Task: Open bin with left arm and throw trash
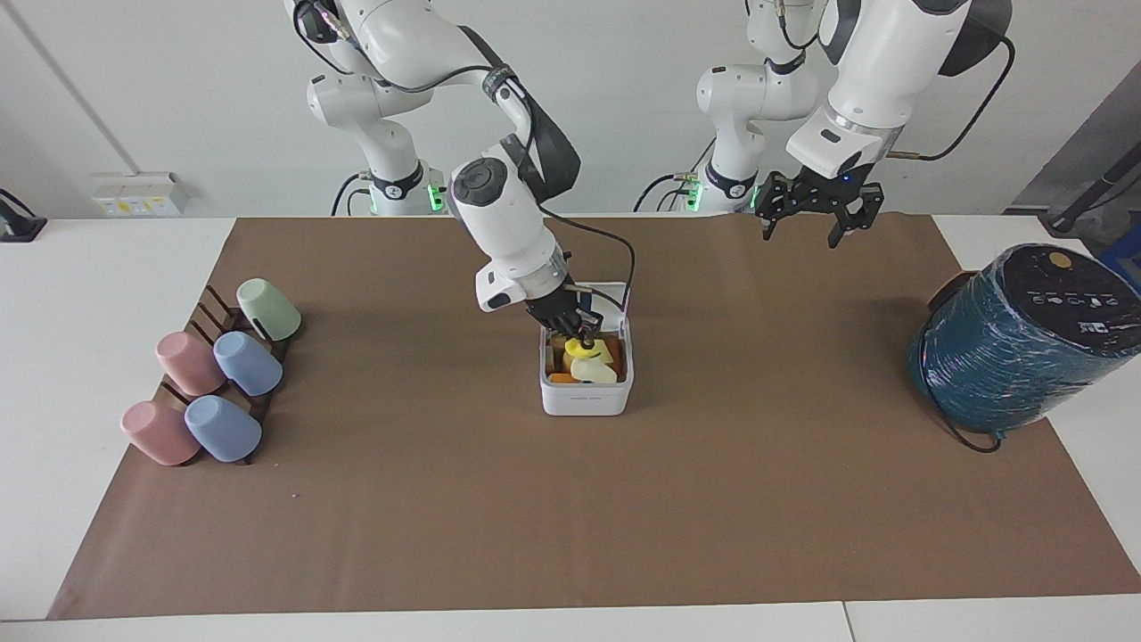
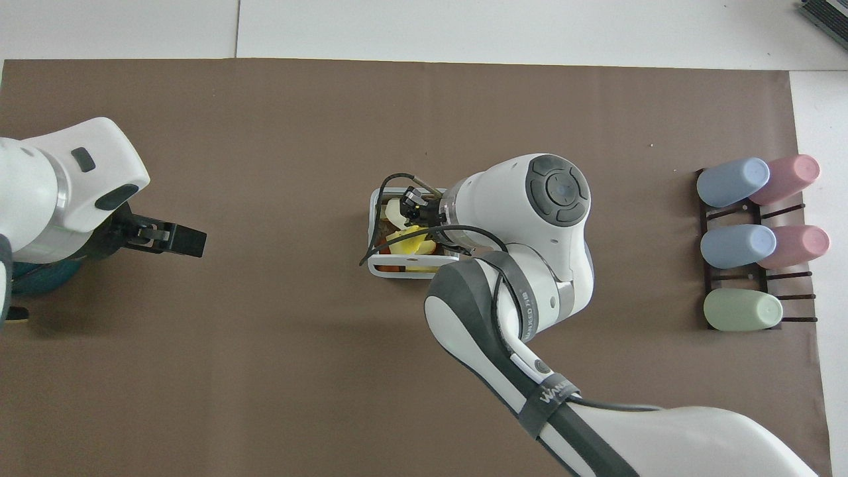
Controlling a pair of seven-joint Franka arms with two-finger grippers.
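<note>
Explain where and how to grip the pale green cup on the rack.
Probably across the round body of the pale green plastic cup, from above: it leans on the dark rack closed end up, rim hidden, sides free of the blue cup.
</note>
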